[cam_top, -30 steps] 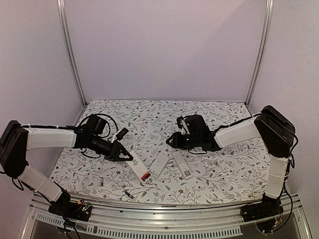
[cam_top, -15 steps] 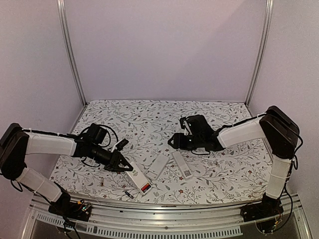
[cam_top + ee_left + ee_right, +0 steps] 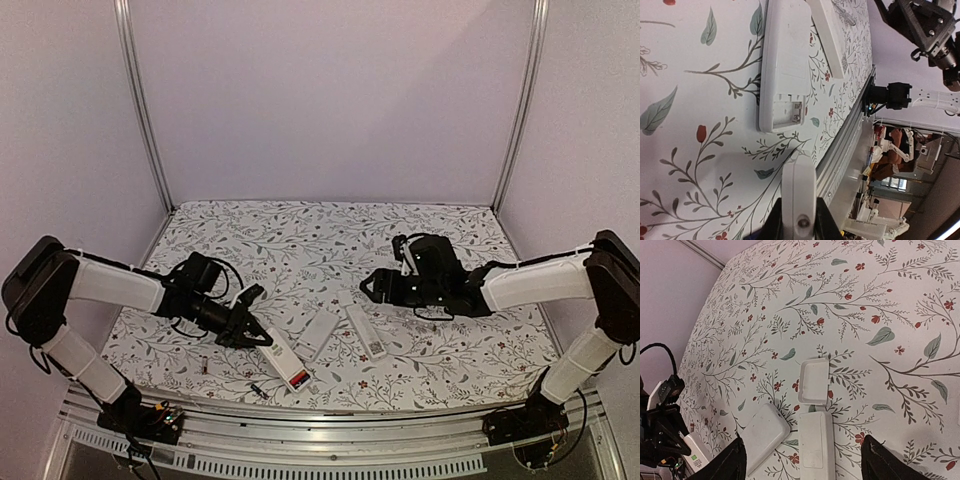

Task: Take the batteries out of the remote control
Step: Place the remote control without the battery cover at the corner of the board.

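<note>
My left gripper (image 3: 250,335) (image 3: 798,212) is shut on one end of a white remote control (image 3: 282,362) (image 3: 798,187), whose far end shows a red and dark patch. Two more white remotes lie beside it: one (image 3: 318,333) (image 3: 785,70) with an empty battery bay, the other (image 3: 365,332) (image 3: 815,452) further right. A small white battery lid (image 3: 345,298) (image 3: 814,381) lies just beyond them. My right gripper (image 3: 372,287) (image 3: 804,442) hovers open above these remotes, holding nothing. Two tiny batteries, one reddish (image 3: 203,367) and one dark (image 3: 258,390), rest near the front edge.
The floral cloth (image 3: 300,240) covers the table. A metal rail (image 3: 330,415) (image 3: 850,145) runs along the front edge, close to the held remote. Purple walls and upright posts (image 3: 140,110) close off the back and sides.
My right gripper has opened wide and drawn back to the right, away from the remotes. My left gripper has carried its remote a little toward the front edge.
</note>
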`<move>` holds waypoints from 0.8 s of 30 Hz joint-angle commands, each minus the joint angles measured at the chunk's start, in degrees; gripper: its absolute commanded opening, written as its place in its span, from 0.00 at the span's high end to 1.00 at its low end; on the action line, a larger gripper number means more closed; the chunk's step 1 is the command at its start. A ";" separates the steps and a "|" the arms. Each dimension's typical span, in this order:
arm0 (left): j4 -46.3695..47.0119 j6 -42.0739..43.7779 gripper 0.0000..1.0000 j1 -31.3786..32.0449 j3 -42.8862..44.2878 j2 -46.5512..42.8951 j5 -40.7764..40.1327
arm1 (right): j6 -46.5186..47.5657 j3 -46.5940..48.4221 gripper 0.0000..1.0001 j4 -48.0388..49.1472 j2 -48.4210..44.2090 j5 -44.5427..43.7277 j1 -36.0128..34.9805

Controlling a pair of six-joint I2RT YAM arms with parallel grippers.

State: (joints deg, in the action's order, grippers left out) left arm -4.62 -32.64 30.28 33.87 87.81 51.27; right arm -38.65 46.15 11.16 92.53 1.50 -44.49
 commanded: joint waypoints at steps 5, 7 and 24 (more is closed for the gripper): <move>-3.41 -0.40 0.84 0.79 -1.91 3.24 -15.64 | -0.43 -6.10 0.19 -0.41 -11.01 -6.79 0.37; -3.25 -0.98 0.78 0.75 -1.83 3.10 -16.63 | -0.16 -6.77 0.17 -0.79 -12.54 -7.34 0.37; -7.59 -0.13 0.17 0.67 1.64 -2.92 -26.34 | -0.72 -8.80 0.09 -2.84 -18.38 -7.61 0.37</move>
State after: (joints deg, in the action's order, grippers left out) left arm -7.77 -33.87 30.76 34.61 86.32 31.16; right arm -39.13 38.04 9.67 76.27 -4.62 -44.49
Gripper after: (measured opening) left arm 0.807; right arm 0.906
